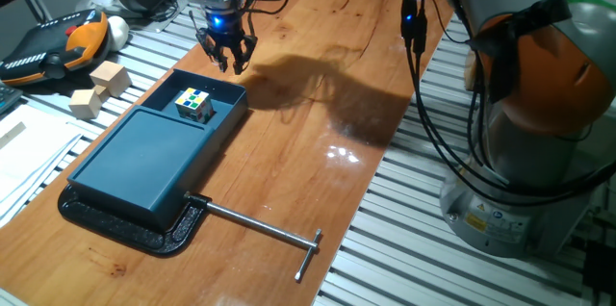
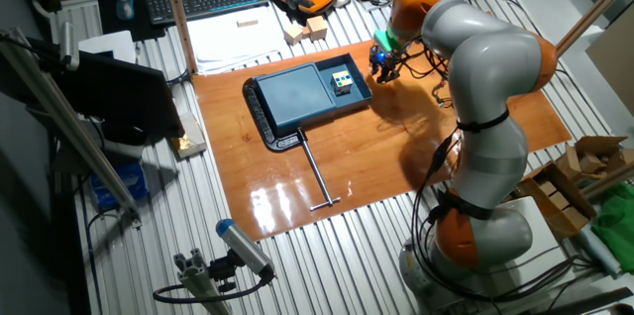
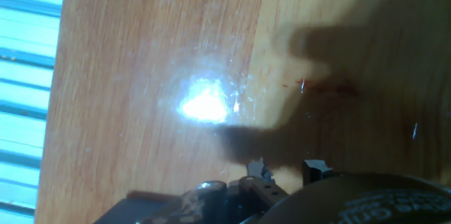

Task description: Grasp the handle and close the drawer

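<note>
One dark teal drawer [image 1: 208, 100] pulled out, cube [image 1: 194, 104] inside, end effector [image 1: 227, 60] above, empty, fingers slightly parted

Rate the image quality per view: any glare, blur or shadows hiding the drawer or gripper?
One fixed view: sharp; glare patch on the table, arm shadow beside the drawer, gripper clear. The other fixed view: sharp but distant, glare near the table's front edge. Hand view: blurred, strong central glare, dark shadow, drawer not visible.

Glossy brown wooden tabletop [image 3: 141, 55], seen from just above.
Showed a bright white glare patch [image 3: 204, 104], dark blurred shadow [image 3: 331, 48], pale ribbed metal strip [image 3: 28, 76] at left, blurred dark gripper parts [image 3: 282, 182] below.
</note>
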Robot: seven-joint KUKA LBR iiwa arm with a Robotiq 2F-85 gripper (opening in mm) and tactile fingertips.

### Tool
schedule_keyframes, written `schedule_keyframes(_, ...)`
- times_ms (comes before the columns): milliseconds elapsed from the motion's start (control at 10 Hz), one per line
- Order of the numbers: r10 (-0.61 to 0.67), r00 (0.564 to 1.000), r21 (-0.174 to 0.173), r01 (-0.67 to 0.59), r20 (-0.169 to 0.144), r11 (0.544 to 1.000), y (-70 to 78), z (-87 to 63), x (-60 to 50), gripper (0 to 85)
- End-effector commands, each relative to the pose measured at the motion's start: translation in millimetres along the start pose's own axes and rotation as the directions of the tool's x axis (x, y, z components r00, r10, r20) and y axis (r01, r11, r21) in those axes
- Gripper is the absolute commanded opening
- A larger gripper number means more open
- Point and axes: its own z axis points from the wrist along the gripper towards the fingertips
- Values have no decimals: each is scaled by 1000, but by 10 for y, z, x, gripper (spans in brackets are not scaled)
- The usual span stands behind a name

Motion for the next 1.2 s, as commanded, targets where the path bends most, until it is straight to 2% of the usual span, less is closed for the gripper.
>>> schedule_keyframes(0,43,999,2,-43,-1,999,11,9,-6,320)
schedule_keyframes(100,156,988,-15,-156,-2,988,39,28,-13,323)
schedule_keyframes(300,269,963,-40,-270,-34,962,78,41,-3,340)
schedule_keyframes(700,288,956,-29,-290,-47,957,129,86,7,530)
schedule_keyframes(1000,266,963,-12,-267,-46,964,178,131,57,530)
schedule_keyframes(1100,251,966,-6,-252,-58,968,191,135,69,530)
